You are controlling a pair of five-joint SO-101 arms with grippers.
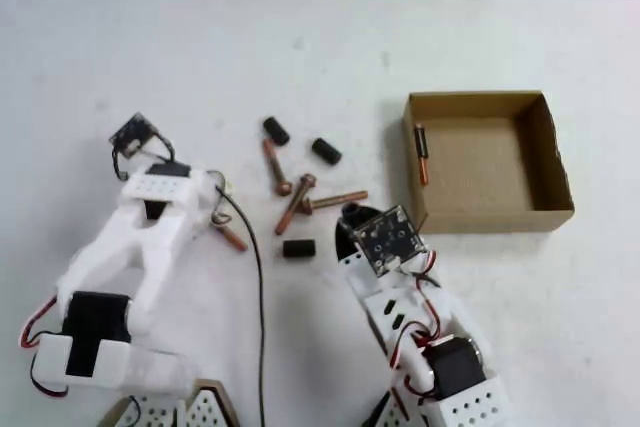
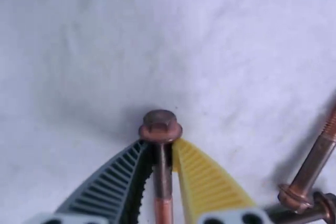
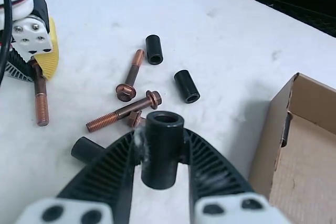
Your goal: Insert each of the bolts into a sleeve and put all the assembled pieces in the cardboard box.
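Note:
My left gripper (image 2: pixel 163 150) is shut on a copper bolt (image 2: pixel 161 129), whose hex head sticks out past the grey and yellow fingertips. In the high view this gripper (image 1: pixel 219 215) sits left of the pile, with the bolt (image 1: pixel 231 237) low over the table. My right gripper (image 3: pixel 160 142) is shut on an upright black sleeve (image 3: pixel 160 153) with its bore facing up. It stands (image 1: pixel 348 219) just below the pile. Three loose bolts (image 1: pixel 296 201) lie crossed mid-table, with three loose sleeves (image 1: pixel 326 151) around them. The cardboard box (image 1: pixel 545 162) holds one assembled piece (image 1: pixel 421 154).
The box stands to the right of the pile, close to the right arm. A black cable (image 1: pixel 258 287) runs down the table between the two arms. Bare white tabletop lies beyond the pile and on the far left.

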